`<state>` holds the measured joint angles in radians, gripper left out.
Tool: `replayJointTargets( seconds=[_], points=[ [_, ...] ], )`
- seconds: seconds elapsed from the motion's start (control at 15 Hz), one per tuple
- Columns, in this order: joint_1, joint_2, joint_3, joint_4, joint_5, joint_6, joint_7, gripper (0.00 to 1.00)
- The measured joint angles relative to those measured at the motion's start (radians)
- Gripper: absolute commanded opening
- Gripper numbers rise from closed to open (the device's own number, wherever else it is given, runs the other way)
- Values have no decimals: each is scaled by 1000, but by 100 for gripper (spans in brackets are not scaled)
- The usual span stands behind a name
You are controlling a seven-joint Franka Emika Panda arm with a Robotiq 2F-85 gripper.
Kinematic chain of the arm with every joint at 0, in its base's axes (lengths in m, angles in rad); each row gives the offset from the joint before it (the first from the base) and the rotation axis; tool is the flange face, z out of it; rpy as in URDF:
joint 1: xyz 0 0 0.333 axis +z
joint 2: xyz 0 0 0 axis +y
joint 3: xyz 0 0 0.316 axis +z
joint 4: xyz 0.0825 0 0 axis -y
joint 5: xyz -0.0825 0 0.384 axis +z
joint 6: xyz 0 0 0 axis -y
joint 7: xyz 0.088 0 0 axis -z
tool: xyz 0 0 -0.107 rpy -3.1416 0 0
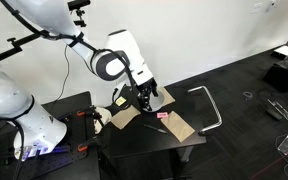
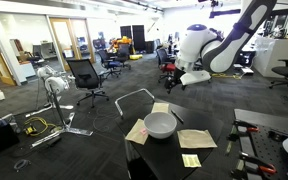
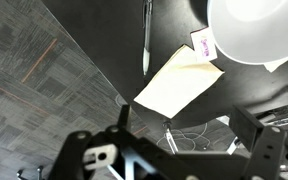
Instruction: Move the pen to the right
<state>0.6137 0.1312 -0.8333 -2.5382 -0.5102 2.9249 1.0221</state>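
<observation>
The pen (image 3: 146,35) is a thin grey stick lying on the black table, in the upper middle of the wrist view, just beyond a beige paper sheet (image 3: 179,80). My gripper (image 3: 184,130) is open and empty. Its two dark fingers frame the bottom of the wrist view, and it hangs well above the table's edge, apart from the pen. In both exterior views the gripper (image 1: 141,100) (image 2: 173,83) hovers over the table near the white bowl (image 2: 160,124).
The white bowl (image 3: 259,30) sits to the right of the pen, with a small pink-and-white tag (image 3: 202,42) between them. Several paper sheets (image 2: 197,138) lie on the table (image 1: 149,140). A metal frame (image 1: 209,105) and cables lie on the carpet.
</observation>
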Motion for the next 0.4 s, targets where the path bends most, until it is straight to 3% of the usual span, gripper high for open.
replayJointTargets(
  seconds=[0.4],
  points=[
    [-1, 8, 0, 0, 1, 0, 0, 100]
  ],
)
